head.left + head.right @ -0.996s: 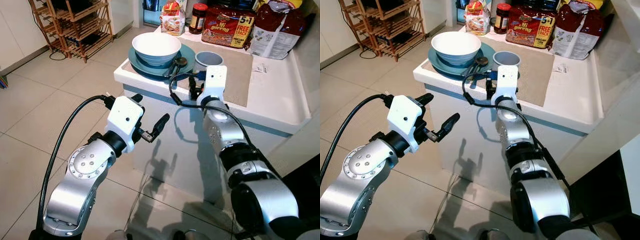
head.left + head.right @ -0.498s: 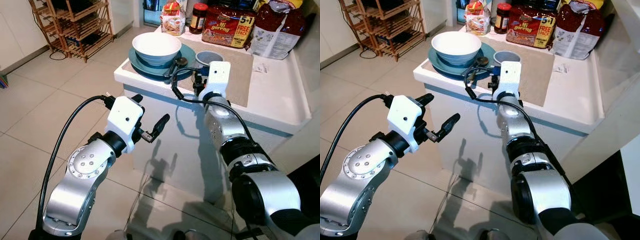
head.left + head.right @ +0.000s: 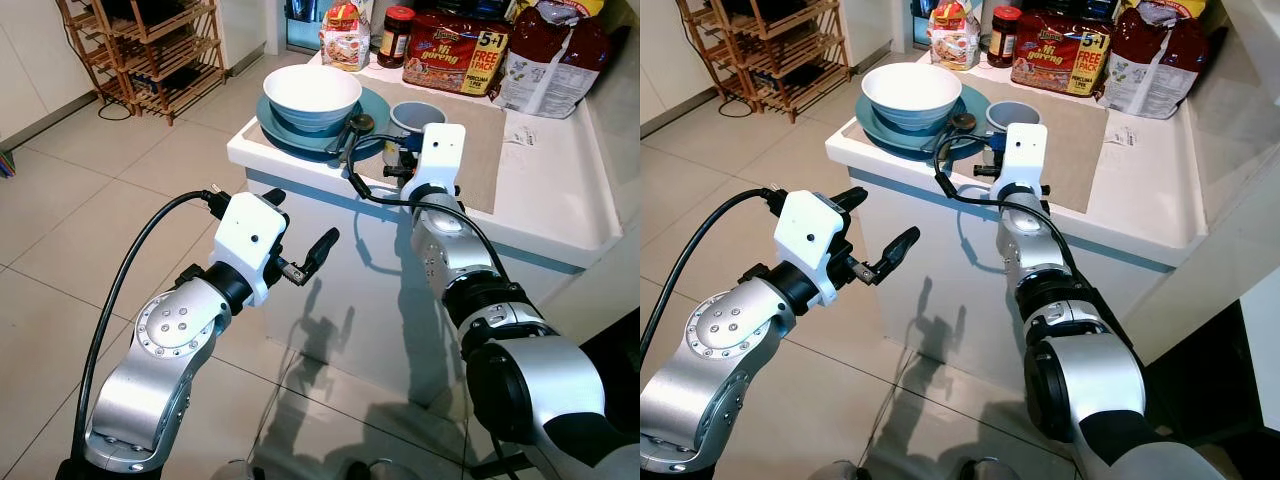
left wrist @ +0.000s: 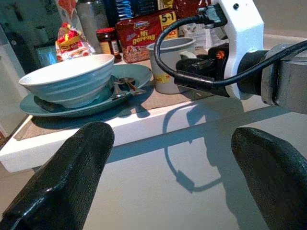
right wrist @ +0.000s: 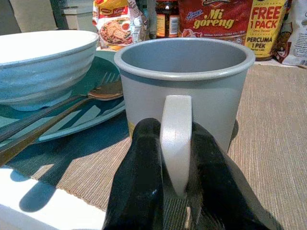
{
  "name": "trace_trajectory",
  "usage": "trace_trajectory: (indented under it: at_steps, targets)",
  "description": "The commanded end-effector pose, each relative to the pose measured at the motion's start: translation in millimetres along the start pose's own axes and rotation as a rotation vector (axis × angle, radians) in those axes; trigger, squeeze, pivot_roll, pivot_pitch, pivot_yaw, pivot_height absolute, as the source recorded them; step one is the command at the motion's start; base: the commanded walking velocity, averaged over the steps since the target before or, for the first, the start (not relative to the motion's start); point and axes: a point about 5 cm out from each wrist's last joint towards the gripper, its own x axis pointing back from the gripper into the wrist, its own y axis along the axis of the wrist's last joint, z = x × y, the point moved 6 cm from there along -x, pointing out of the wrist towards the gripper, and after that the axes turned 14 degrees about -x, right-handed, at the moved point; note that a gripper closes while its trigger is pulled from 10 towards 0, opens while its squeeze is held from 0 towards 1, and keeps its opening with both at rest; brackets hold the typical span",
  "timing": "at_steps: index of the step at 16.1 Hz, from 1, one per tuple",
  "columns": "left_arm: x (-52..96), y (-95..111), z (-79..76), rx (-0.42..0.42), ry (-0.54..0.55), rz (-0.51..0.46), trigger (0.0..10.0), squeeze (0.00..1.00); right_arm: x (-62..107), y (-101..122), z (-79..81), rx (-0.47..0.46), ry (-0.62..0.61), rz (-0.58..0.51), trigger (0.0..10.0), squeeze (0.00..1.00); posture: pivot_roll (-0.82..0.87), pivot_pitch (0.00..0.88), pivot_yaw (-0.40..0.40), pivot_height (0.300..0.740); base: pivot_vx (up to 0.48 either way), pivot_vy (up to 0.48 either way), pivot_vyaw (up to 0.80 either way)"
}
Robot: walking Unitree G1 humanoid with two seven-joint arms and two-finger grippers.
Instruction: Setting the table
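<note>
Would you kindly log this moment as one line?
right gripper: shut on mug handle | mug: on placemat | left gripper: open, idle

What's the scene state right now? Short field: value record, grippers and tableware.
right gripper: fingers closed on the handle of the mug
mug: grey, upright on the woven placemat, beside the plate
left gripper: open, held in the air in front of the counter, holding nothing
bowl: white, sits on the teal plate
cutlery: fork and spoon lying on the plate
background: noodle packs and a jar at the back of the counter
</note>
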Motion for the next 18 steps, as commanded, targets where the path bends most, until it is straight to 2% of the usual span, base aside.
trace_trajectory:
  at_steps: [1, 5, 7, 8, 9, 10, 12, 14, 16, 18]
  targets:
    - [-1.4, 4.5, -1.4, -0.007, -0.014, -0.016, 10.0, 0.00, -2.5, 8.1, -1.3, -0.009, -0.007, -0.021, 0.0, 0.00, 0.07, 0.053, -0.045, 0.740, 0.000, 0.000, 0.00]
    - [-2.3, 4.9, 0.9, -0.011, 0.009, -0.012, 10.0, 0.00, -3.3, 18.1, -1.9, -0.021, -0.007, -0.062, 0.0, 0.00, 0.07, 0.053, -0.053, 0.740, 0.000, 0.000, 0.00]
    - [-2.4, -1.5, 8.6, 0.006, 0.087, 0.026, 10.0, 0.00, 8.8, 50.0, 1.2, -0.077, 0.059, -0.224, 0.0, 0.00, 0.06, 0.061, -0.058, 0.740, 0.000, 0.000, 0.00]
    - [-1.6, -3.0, 10.0, 0.008, 0.101, 0.034, 10.0, 0.00, 16.1, 56.9, 2.1, -0.090, 0.085, -0.261, 0.0, 0.00, 0.06, 0.061, -0.056, 0.740, 0.000, 0.000, 0.00]
    - [-0.3, -4.7, 11.2, 0.021, 0.112, 0.039, 10.0, 0.00, 29.3, 64.1, 2.1, -0.095, 0.115, -0.299, 1.2, 0.00, 0.05, 0.064, -0.050, 0.740, -0.247, 0.000, 0.00]
    - [-0.4, -5.7, 11.8, 0.022, 0.114, 0.041, 10.0, 0.00, 39.1, 66.6, -0.9, -0.095, 0.121, -0.314, 10.0, 0.00, 0.04, 0.069, -0.044, 0.740, -0.352, 0.000, 0.00]
    - [-4.2, -5.6, 11.5, 0.022, 0.117, 0.037, 10.0, 0.00, 69.2, 70.9, -12.0, -0.098, 0.121, -0.334, 10.0, 0.00, 0.02, 0.069, -0.034, 0.740, -0.339, 0.000, 0.00]
    - [-6.8, -4.2, 13.2, 0.002, 0.135, 0.034, 10.0, 0.00, 79.7, 74.3, -15.7, -0.101, 0.113, -0.347, 10.0, 0.00, 0.02, 0.066, -0.035, 0.740, -0.120, 0.000, 0.00]
    - [-5.7, -4.4, 18.4, -0.006, 0.166, 0.034, 10.0, 0.00, 89.9, 74.7, -12.6, -0.099, 0.140, -0.344, 10.0, 0.00, 0.02, 0.063, -0.037, 0.740, 0.000, 0.000, 0.00]
    - [-3.4, -9.2, 25.2, -0.017, 0.202, 0.054, 10.0, 0.00, 103.0, 60.4, -9.5, -0.073, 0.172, -0.271, 10.0, 0.00, 0.02, 0.054, -0.041, 0.740, 0.000, 0.000, 0.00]
